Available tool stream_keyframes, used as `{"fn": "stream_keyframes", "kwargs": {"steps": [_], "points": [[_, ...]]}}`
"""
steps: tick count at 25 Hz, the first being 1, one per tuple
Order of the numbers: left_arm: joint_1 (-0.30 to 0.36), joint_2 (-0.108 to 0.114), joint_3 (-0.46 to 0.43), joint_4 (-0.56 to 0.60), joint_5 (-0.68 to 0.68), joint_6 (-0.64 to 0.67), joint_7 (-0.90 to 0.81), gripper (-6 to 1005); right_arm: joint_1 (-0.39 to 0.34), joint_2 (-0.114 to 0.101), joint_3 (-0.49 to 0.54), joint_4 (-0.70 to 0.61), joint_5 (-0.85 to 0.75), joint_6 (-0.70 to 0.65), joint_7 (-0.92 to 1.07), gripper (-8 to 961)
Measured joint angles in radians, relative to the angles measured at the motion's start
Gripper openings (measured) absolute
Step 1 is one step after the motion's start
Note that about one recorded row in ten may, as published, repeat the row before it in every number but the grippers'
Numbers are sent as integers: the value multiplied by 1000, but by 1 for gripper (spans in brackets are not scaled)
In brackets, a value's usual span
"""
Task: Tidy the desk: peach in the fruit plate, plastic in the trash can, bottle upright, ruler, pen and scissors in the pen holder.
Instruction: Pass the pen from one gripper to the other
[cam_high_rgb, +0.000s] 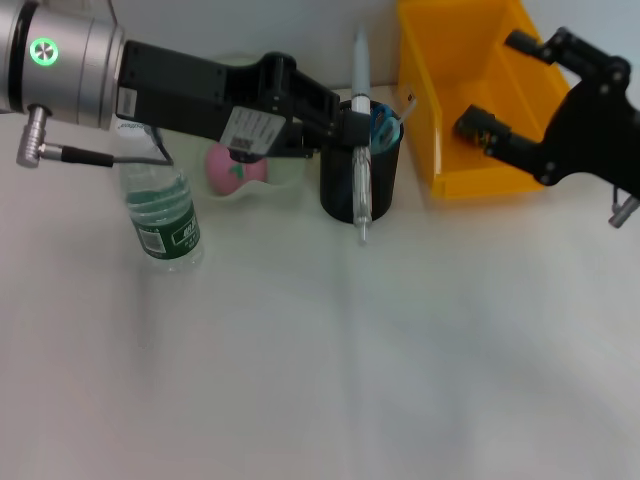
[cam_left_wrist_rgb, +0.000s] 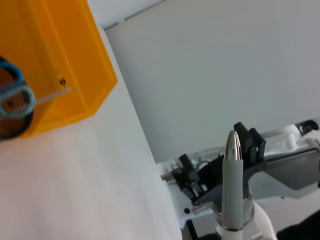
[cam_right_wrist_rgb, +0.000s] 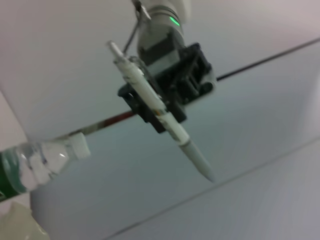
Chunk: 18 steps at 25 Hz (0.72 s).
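The left arm is reaching across the head view from about 9 o'clock toward the centre, its silver wrist with the green light giving way to a black forearm that is ending at the left gripper directly over the pen holder. Its jaws are clenching the pen, which is held nearly level above the holder with its grey tip pointing to the back and its clicker end to the front. The right wrist view is showing the same grasp from farther off, the pen tilted across the black jaws of the left gripper.

Blue scissors handles are poking out of the pen holder at its 2 o'clock side. The bottle is standing upright on the white surface at about 9 o'clock from the holder, partly under the left forearm. The pink peach is sitting between bottle and holder, seemingly on a pale plate.

The right arm is hanging at 2 o'clock, its right gripper hovering above the yellow bin with its jaws released and grasping nothing. The bin is standing just beside the pen holder at 3 o'clock
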<state>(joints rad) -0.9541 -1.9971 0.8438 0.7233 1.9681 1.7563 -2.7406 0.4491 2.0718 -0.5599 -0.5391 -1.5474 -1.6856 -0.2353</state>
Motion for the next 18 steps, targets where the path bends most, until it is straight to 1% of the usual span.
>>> {"fn": "stream_keyframes", "kwargs": {"steps": [4, 7, 8, 9, 11, 14, 18], "points": [[15, -8, 0, -6, 0, 32, 5, 131, 3, 4, -69, 10, 3, -1, -55, 698], [28, -17, 0, -6, 0, 51, 6, 132, 3, 5, -80, 23, 4, -8, -88, 698], [34, -22, 0, -3, 0, 58, 6, 132, 3, 5, -86, 28, 4, -14, -102, 698], [48, -31, 0, 0, 0, 66, 7, 132, 3, 5, -96, 34, 5, -28, -120, 698], [52, -34, 0, 0, -1, 67, 7, 132, 3, 5, -101, 36, 6, -35, -126, 698], [70, -51, 0, -4, -1, 70, 7, 131, 10, 5, -108, 36, 6, -48, -130, 697], [72, -52, 0, -4, 1, 70, 3, 131, 19, 5, -122, 38, 6, -52, -131, 697]]}}
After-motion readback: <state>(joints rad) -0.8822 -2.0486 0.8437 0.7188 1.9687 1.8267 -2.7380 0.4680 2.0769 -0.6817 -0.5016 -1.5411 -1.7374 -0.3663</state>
